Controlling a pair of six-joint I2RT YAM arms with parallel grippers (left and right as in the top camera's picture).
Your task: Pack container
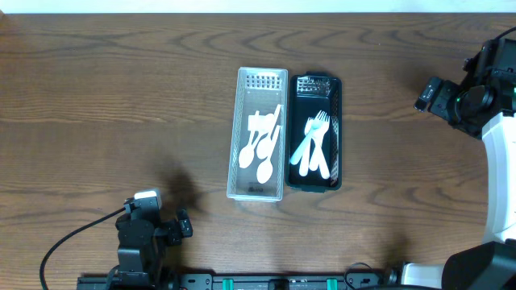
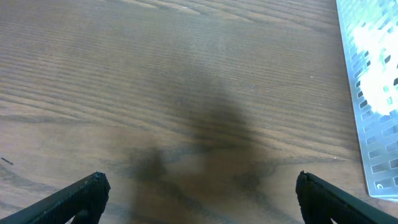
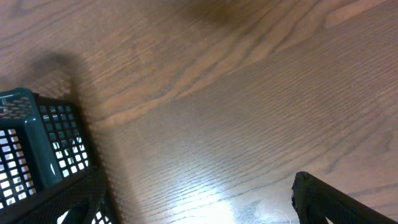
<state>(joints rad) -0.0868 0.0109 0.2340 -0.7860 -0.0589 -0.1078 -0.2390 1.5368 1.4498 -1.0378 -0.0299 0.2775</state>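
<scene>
A clear white basket (image 1: 239, 137) at the table's middle holds several white spoons (image 1: 263, 145). Touching its right side, a black basket (image 1: 339, 121) holds several white and pale blue forks (image 1: 316, 141). My left gripper (image 1: 182, 226) is open and empty at the front left, well away from both baskets; in the left wrist view (image 2: 199, 196) only bare wood lies between its fingers. My right gripper (image 1: 426, 94) is open and empty at the right, beyond the black basket. A corner of the black basket (image 3: 37, 149) shows in the right wrist view, left of the gripper (image 3: 199, 205).
The white basket's edge (image 2: 373, 93) shows at the right of the left wrist view. The table is dark brown wood. A black cable (image 1: 64, 242) runs from the left arm's wrist toward the front edge.
</scene>
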